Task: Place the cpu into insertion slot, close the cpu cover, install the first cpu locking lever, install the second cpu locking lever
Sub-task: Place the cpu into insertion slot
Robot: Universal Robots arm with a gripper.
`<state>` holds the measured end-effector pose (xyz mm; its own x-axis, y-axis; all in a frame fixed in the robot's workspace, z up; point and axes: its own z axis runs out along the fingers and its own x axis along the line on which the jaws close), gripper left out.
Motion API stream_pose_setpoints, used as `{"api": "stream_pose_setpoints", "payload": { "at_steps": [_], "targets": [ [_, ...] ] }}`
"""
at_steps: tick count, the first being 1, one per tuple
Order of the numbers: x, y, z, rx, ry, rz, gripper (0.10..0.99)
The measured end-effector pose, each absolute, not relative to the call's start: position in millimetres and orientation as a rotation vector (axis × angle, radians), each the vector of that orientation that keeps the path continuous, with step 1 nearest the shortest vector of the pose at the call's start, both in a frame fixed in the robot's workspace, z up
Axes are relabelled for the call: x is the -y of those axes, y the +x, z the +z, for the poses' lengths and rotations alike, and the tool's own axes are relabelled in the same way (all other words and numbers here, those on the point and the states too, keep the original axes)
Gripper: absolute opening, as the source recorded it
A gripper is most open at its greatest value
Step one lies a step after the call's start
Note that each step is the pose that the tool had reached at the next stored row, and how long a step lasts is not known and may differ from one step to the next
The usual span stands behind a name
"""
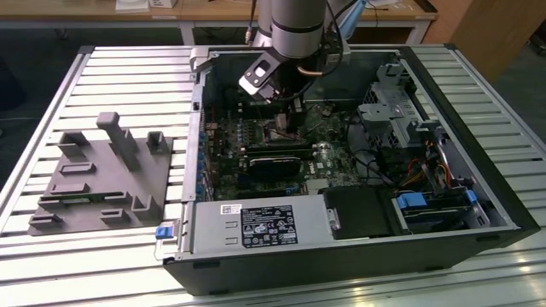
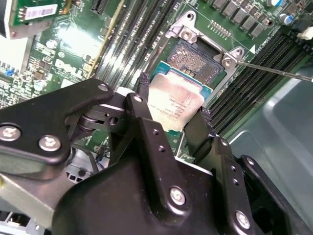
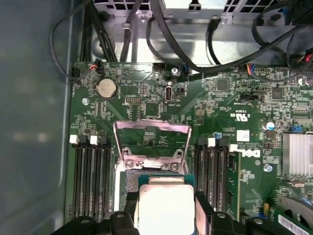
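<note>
My gripper (image 2: pixel 174 111) is shut on the cpu (image 2: pixel 175 100), a small square chip with a pale grey metal face, pinched by its two opposite edges between the black fingers (image 2: pixel 143 90). The chip hangs tilted just above the insertion slot (image 2: pixel 196 61), whose dark centre lies bare inside a silvery rim. In the first wrist view the cpu (image 3: pixel 165 208) sits over the slot's near edge, and the cpu cover (image 3: pixel 151 128) stands swung up and open behind it. A thin metal locking lever (image 2: pixel 276 71) sticks out beside the slot. In the exterior view the gripper (image 1: pixel 288 125) reaches down into the computer case.
Memory slots (image 3: pixel 90 176) flank the socket on both sides. Black cables (image 3: pixel 161 29) hang above the board. A long black card (image 1: pixel 275 165) and the white-labelled power supply box (image 1: pixel 256 227) lie nearer the case front. A grey fixture plate (image 1: pixel 102 179) rests at the exterior view's left.
</note>
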<state>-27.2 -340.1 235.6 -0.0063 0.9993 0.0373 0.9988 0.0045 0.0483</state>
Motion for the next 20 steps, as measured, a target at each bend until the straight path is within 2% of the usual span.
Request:
{"api": "stream_pose_setpoints", "payload": {
  "at_steps": [20],
  "targets": [
    [331.1, -33.2, 218.2, -2.215, 2.204, 0.082, 0.537]
  ]
}}
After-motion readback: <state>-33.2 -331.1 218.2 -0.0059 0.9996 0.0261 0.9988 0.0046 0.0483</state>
